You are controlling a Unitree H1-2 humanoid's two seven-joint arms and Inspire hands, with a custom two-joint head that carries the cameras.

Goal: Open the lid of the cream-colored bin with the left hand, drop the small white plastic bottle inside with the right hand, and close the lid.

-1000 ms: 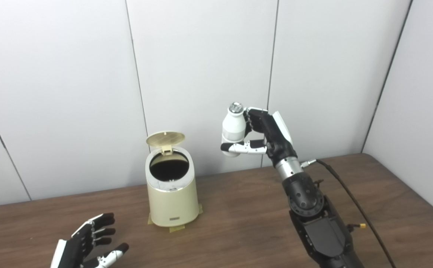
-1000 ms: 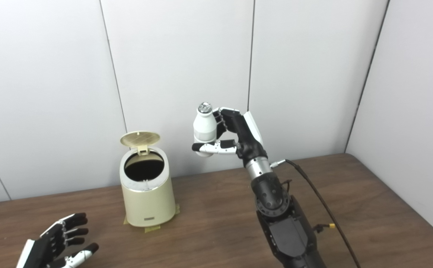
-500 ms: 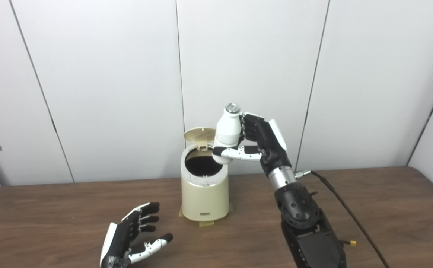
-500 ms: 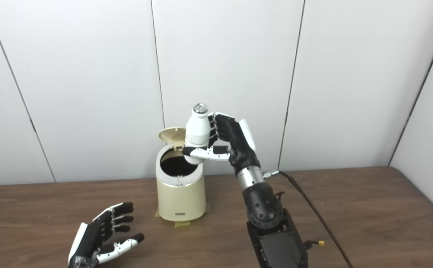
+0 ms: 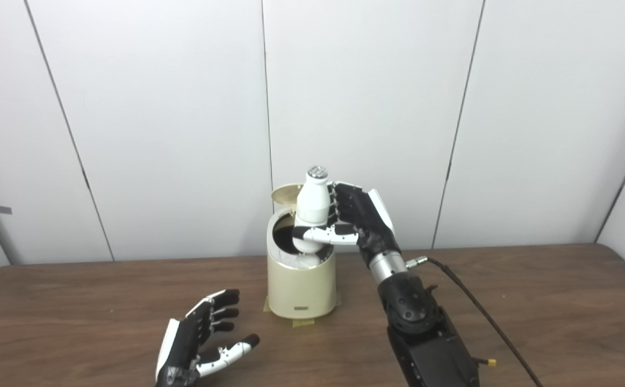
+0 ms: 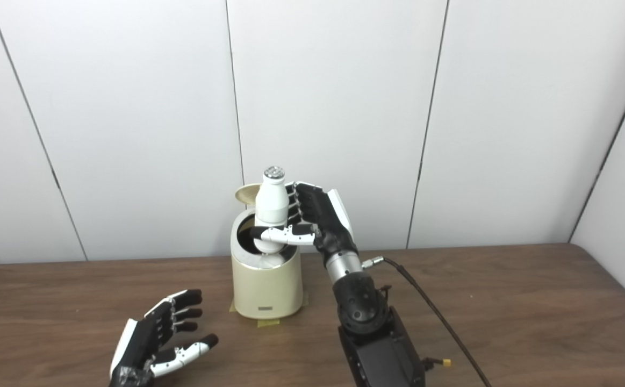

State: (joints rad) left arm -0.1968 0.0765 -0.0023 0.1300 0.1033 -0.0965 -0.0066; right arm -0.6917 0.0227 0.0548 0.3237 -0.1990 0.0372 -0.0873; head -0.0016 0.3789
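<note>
Small label on bin (image 5: 301,308), apparently text, too blurred to read.

A dark brown wood-grain counter (image 5: 548,301) spans the scene from left to right. Behind its far edge stands a plain white panelled wall (image 5: 172,107), divided by thin dark vertical seams. A thin black cable (image 5: 479,309) trails across the right part of the counter toward the near edge, with a small yellow connector (image 5: 490,363) lying beside it.

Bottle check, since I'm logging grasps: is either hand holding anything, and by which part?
The right hand holds the white bottle upright by its lower body, over the open bin. The left hand holds nothing.
</note>
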